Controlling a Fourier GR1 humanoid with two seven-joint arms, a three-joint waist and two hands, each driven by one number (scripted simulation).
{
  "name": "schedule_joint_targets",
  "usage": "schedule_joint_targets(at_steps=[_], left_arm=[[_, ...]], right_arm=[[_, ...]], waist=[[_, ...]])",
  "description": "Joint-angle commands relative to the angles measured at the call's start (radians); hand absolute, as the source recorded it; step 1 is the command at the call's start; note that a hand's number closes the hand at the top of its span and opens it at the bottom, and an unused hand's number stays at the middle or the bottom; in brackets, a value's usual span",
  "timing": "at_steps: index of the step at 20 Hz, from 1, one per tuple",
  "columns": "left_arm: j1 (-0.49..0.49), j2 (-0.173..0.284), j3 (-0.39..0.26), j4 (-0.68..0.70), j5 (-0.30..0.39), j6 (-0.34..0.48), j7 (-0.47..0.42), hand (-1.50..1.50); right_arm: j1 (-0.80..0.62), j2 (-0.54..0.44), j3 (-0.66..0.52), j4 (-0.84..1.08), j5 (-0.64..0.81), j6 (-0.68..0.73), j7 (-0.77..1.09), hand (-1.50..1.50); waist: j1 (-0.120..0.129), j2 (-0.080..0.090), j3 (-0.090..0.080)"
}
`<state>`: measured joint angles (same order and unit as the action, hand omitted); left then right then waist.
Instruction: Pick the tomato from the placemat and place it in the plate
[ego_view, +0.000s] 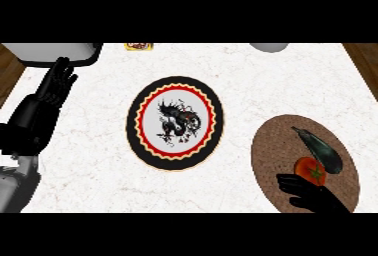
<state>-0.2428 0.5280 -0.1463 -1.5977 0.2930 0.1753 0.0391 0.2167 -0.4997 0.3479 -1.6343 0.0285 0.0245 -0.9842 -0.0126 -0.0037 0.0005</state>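
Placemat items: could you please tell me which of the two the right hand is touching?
The red tomato; the right hand curls beside it, while the dark eggplant lies beyond.

Bare counter between mat and plate

Left of the brown woven round placemat (275, 145), white marble counter (244, 85) lies open up to the black-rimmed dragon plate (174, 123); a dark green aubergine (319, 148) touches the red tomato (311, 171).

No legible text, label, brand or number for you to read. Plate (175, 123) shows black dragon figure only; small yellow item (139, 46) at counter's far edge unreadable.
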Motion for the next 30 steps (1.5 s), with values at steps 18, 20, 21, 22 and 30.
schedule_joint_targets(at_steps=[18,20,21,22,30], left_arm=[[-0.017,-0.02,0.025,-0.002,-0.026,-0.025,0.031,0.0],[-0.097,-0.048,0.005,-0.004,-0.052,0.004,0.09,0.0],[-0.024,-0.045,0.028,-0.006,-0.057,-0.018,0.041,0.0],[-0.001,-0.008,0.065,-0.022,-0.017,-0.07,0.023,0.0],[-0.017,-0.061,0.073,-0.037,-0.072,-0.069,0.074,0.0]], right_arm=[[0.217,-0.493,-0.194,-0.454,0.47,0.065,0.788,-1.5],[0.108,-0.471,-0.159,-0.459,0.476,0.135,0.887,-1.5],[0.189,-0.448,-0.179,-0.493,0.513,0.111,0.868,-1.5],[0.13,-0.464,-0.189,-0.512,0.49,0.168,0.941,-1.5],[-0.011,-0.31,-0.144,-0.341,0.661,0.202,1.001,-1.5]], waist=[[0.003,0.003,-0.002],[0.013,0.007,-0.001],[0.005,0.003,-0.001],[0.014,0.003,-0.002],[0.018,0.004,0.0]])
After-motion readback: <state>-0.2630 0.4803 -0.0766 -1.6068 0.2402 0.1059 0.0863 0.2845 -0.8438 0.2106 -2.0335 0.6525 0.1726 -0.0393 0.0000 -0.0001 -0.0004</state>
